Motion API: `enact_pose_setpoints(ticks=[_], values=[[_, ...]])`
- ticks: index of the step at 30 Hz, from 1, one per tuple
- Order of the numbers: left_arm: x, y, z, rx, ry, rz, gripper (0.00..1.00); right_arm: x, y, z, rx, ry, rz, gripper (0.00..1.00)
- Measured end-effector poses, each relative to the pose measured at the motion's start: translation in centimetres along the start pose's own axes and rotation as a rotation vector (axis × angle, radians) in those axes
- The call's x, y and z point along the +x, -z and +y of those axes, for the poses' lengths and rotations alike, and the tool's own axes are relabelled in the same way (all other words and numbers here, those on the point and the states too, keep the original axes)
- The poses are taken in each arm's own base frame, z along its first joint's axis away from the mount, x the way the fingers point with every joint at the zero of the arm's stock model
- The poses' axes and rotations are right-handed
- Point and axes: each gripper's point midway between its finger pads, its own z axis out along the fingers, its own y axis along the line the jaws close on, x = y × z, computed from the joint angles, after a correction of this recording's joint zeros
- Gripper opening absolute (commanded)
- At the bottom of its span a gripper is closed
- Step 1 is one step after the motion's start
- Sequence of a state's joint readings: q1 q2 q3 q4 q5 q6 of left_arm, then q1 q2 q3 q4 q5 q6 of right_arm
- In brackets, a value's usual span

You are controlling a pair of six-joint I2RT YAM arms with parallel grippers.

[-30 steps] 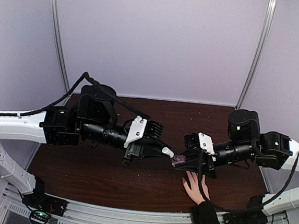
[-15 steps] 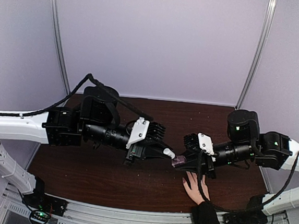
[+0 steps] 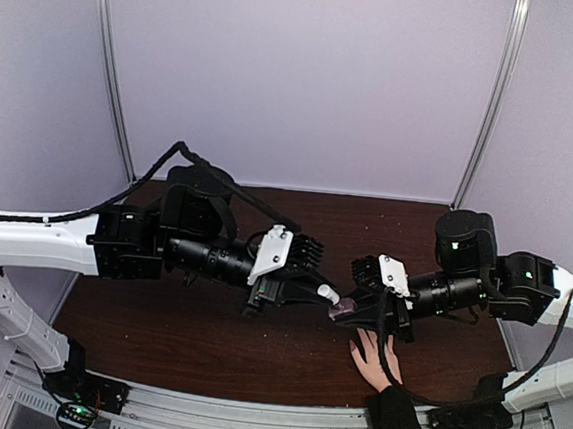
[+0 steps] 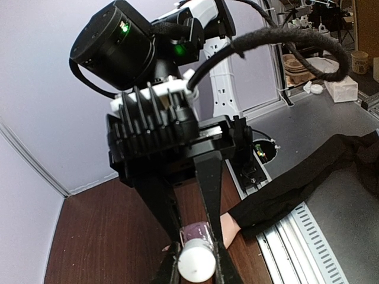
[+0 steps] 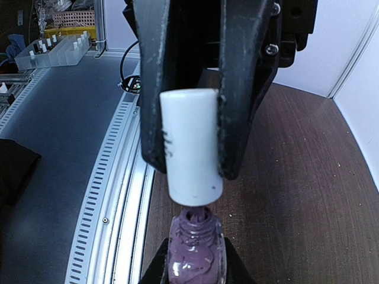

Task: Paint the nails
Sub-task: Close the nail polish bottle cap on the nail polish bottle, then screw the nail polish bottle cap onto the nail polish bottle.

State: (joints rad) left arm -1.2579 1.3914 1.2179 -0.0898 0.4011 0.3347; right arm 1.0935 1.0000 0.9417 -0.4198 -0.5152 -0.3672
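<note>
Bringing the cap and brush back to the bottle looks like the step right now, so the job is past the opening. The left gripper [image 3: 322,293] is pinched tight on the white cap [image 5: 189,142], one finger on each side of it. The right gripper [image 3: 351,307] is squeezed onto the small purple bottle [image 5: 196,260] and holds it over the brown surface [image 3: 205,348]. The two grippers meet tip to tip in the middle, with the cap right on top of the bottle's neck. In the right wrist view, a bit of the neck shows under the cap, smeared with purple, so the cap seems loose or partly lifted. I cannot see the brush; I think it is down inside the bottle.

The person's hand [image 3: 372,361] lies flat on the surface just below the right gripper, fingers spread, with a black sleeve [image 3: 399,425] reaching back to the near edge. The nails [image 3: 355,347] are at the finger ends, partly under the gripper. The thumb nail has dark reddish-purple colour on it, and no brush is near them.

What looks done: bottle picked up, cap grabbed, polish opened, thumb nail coloured. What I think is left: put the cap and brush back into the bottle, and paint any nails still bare.
</note>
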Motion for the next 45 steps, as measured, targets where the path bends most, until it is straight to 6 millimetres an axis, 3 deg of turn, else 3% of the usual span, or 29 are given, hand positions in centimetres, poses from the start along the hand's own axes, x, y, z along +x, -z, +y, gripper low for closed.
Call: enact_pose_setpoints(ticks=[34,45], values=[[1.5,-1.3,0.0,0.014,0.018,0.043,0.00,-0.1,0.0,0.2,-0.011,-0.017,-0.007,0.00],[1.0,-1.4,-1.4,0.099,-0.003,0.006,0.04,-0.3,-0.1,1.5,-0.092,-0.032,-0.023,0.00]])
